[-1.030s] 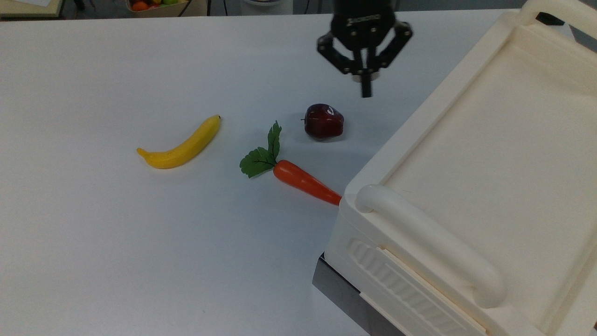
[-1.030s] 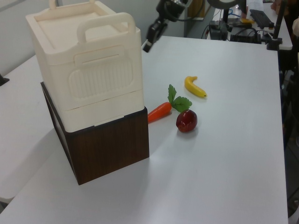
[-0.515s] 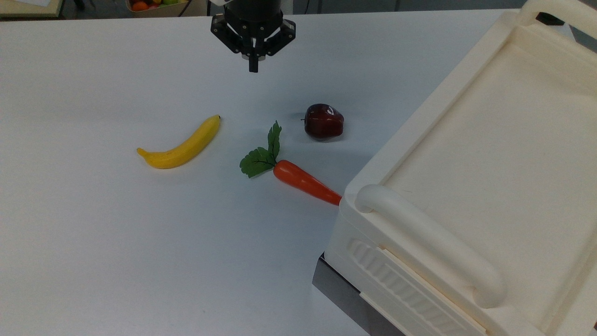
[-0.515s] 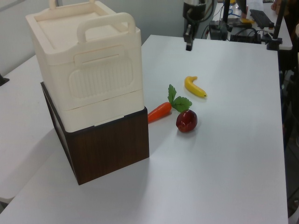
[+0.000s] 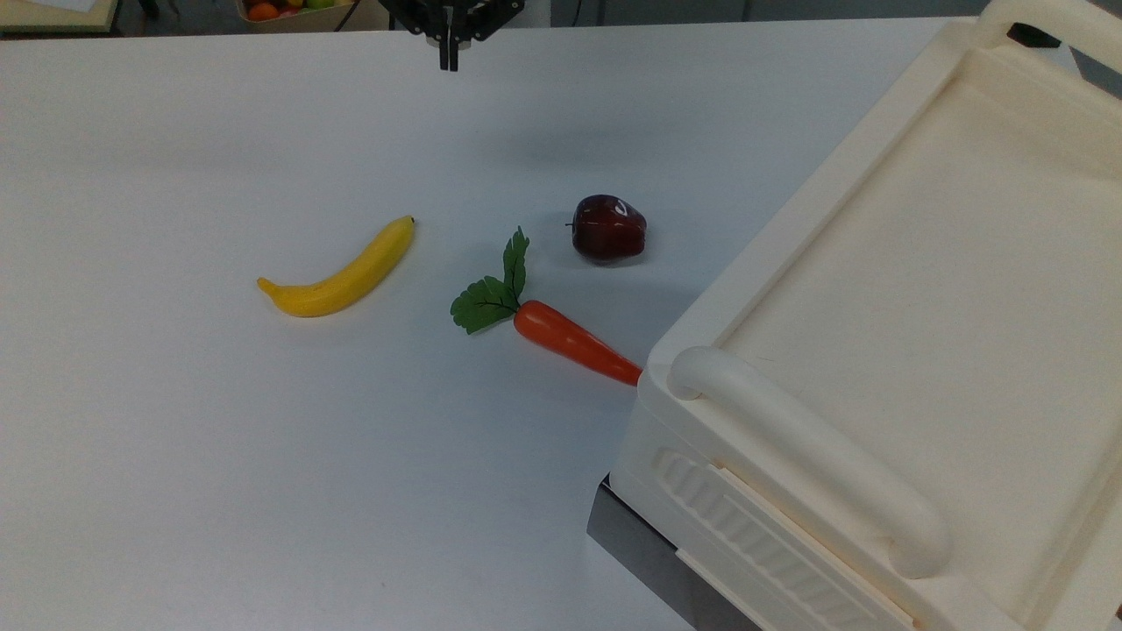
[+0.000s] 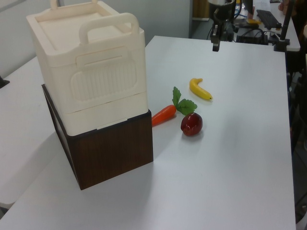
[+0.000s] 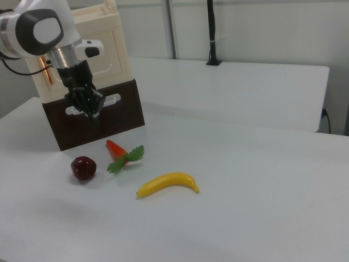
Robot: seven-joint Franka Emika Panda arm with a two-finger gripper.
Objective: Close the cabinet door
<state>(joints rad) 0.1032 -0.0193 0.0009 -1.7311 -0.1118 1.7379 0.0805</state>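
Two risks stand out. The gripper (image 5: 449,61) hangs at the top edge of the top view with its fingers pressed together and nothing between them, well apart from the cabinet (image 5: 920,289) at the right of the frame. The cabinet door (image 7: 109,54), at the upper left of the right view, looks flush with the cabinet's front, though the arm hides part of it. If the door has not seated, it could swing out unattended. A low return pass could knock the apple (image 5: 608,228) or the carrot (image 5: 570,342), whose tip meets the cabinet's corner. A hard push might also slide the cabinet on its dark wooden box (image 6: 112,148).
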